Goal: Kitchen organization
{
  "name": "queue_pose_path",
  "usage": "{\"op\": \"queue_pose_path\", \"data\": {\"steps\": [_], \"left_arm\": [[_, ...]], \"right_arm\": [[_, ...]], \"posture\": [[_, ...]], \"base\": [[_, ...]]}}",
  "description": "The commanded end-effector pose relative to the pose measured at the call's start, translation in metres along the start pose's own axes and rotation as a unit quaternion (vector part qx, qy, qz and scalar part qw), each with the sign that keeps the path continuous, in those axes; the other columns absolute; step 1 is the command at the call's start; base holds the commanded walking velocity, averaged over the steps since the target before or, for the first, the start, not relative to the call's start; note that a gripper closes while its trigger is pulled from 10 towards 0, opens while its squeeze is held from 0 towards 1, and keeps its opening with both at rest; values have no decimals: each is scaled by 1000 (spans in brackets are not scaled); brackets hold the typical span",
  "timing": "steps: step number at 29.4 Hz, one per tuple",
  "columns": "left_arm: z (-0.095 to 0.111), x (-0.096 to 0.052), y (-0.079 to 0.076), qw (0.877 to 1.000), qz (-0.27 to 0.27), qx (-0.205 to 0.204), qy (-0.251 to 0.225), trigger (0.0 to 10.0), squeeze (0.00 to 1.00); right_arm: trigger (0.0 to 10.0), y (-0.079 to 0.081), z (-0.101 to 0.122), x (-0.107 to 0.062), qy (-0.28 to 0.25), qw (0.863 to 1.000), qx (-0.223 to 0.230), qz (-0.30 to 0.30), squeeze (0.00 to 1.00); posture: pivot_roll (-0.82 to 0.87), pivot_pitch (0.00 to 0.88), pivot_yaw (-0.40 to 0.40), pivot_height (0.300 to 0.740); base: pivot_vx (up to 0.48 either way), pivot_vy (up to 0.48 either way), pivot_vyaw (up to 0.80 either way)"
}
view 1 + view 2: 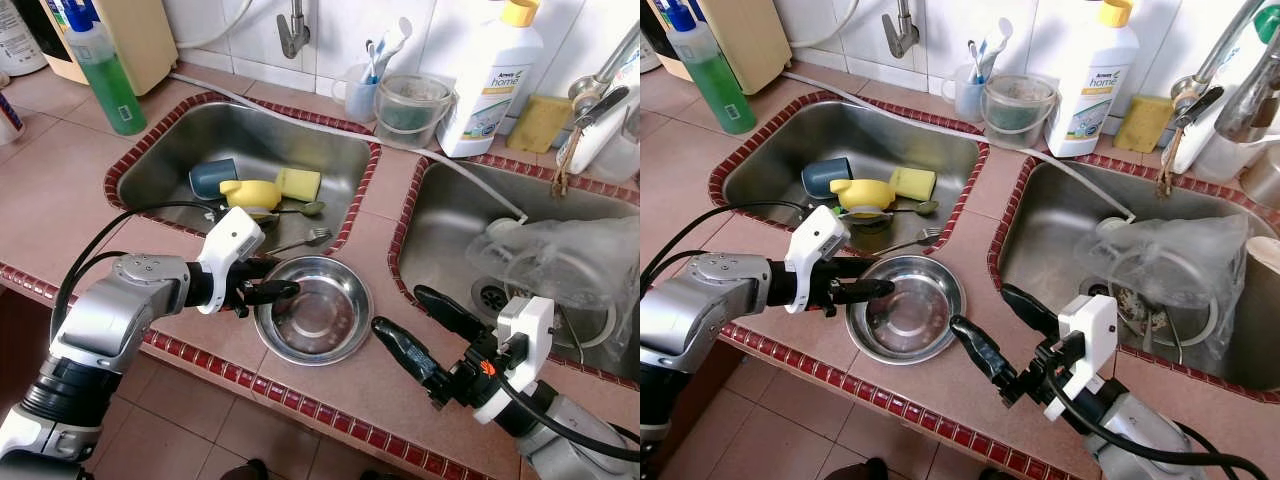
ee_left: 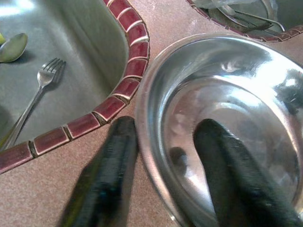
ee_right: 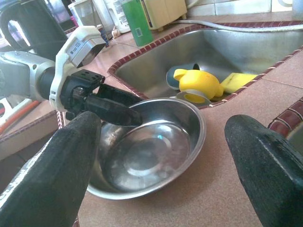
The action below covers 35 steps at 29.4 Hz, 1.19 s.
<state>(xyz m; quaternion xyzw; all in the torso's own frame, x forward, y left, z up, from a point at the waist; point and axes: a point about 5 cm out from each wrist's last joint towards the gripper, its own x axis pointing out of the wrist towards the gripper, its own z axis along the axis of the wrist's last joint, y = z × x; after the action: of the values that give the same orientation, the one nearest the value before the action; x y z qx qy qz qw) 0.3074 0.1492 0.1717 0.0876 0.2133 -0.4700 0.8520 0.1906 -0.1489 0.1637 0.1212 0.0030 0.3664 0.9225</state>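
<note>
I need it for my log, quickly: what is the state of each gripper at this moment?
Left gripper: fingers straddle the steel bowl's rim, one inside, one outside; grip cannot be told.
Right gripper: open, empty, beside the bowl.
</note>
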Motion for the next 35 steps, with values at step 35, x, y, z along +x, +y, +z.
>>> {"op": "queue_pose_path", "data": {"steps": [35], "left_arm": [[11, -6, -6, 999, -21, -26, -35, 0, 0]], "right_arm": [[10000, -5, 2, 1, -2, 1000, -5, -4, 0]], "posture": [[18, 185, 3, 740]], "base": [[0, 0, 0]]}}
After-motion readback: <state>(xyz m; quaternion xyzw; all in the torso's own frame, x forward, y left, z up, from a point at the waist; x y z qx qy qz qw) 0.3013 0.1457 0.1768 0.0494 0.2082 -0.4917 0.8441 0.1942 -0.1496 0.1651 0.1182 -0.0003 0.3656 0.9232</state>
